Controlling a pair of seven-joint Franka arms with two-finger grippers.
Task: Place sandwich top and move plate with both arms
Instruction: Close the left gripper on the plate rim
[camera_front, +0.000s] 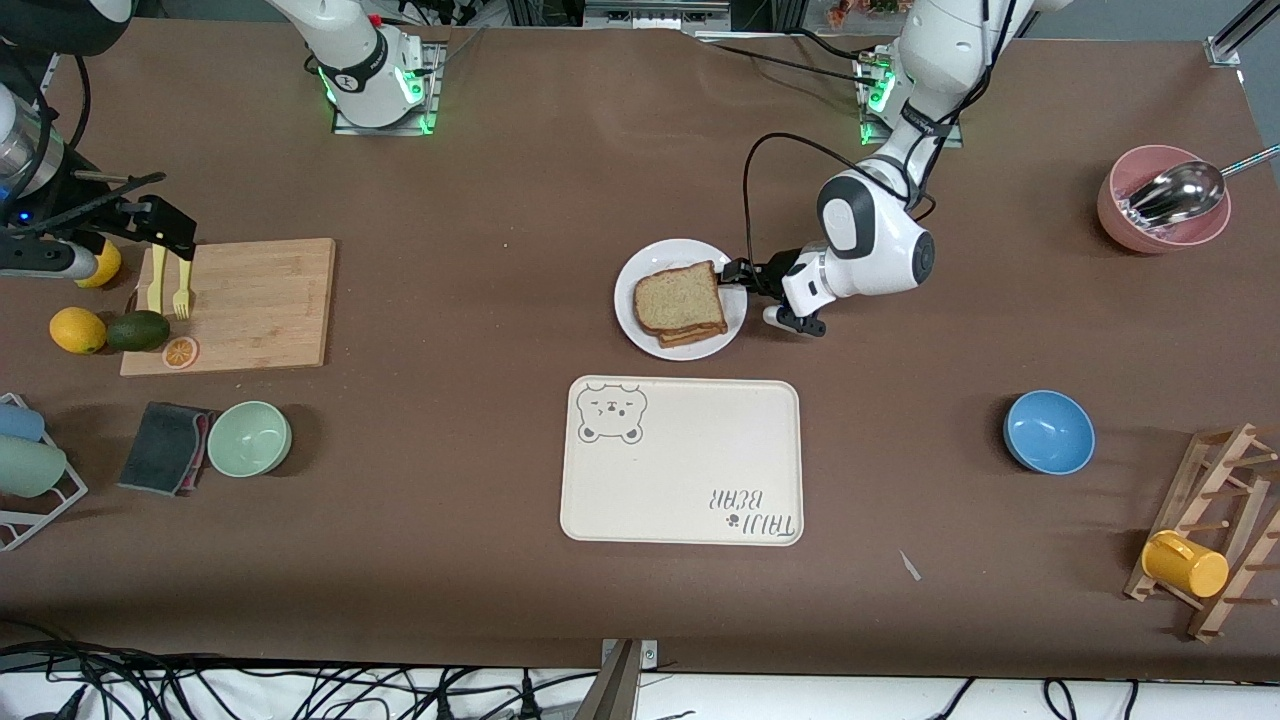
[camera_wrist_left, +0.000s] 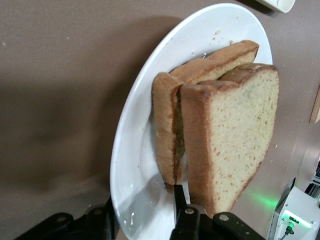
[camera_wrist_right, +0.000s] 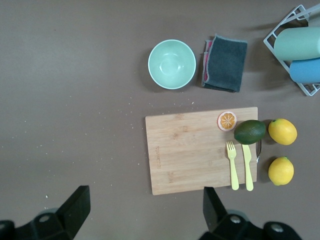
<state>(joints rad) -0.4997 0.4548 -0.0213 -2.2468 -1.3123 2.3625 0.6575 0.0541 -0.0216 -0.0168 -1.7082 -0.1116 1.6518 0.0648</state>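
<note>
The white plate (camera_front: 652, 266) sits mid-table, just farther from the front camera than the bear tray. On it the sandwich top (camera_front: 679, 295), a light speckled slice, lies on a lower slice (camera_front: 692, 336). My left gripper (camera_front: 738, 272) is at the plate's rim toward the left arm's end. In the left wrist view one finger (camera_wrist_left: 179, 197) lies over the plate (camera_wrist_left: 134, 165) against the sandwich top (camera_wrist_left: 235, 135). The other finger is under the rim, and the left gripper (camera_wrist_left: 143, 206) is part open at the plate. My right gripper (camera_front: 165, 232) waits open above the cutting board's end, and nothing sits between the right gripper (camera_wrist_right: 145, 202) fingers.
A cream bear tray (camera_front: 690, 470) lies beside the plate, nearer the camera. A blue bowl (camera_front: 1048, 432), a pink bowl with a ladle (camera_front: 1162, 200) and a mug rack (camera_front: 1210, 530) are toward the left arm's end. The cutting board (camera_front: 250, 300), fruit and a green bowl (camera_front: 249, 438) are toward the right arm's end.
</note>
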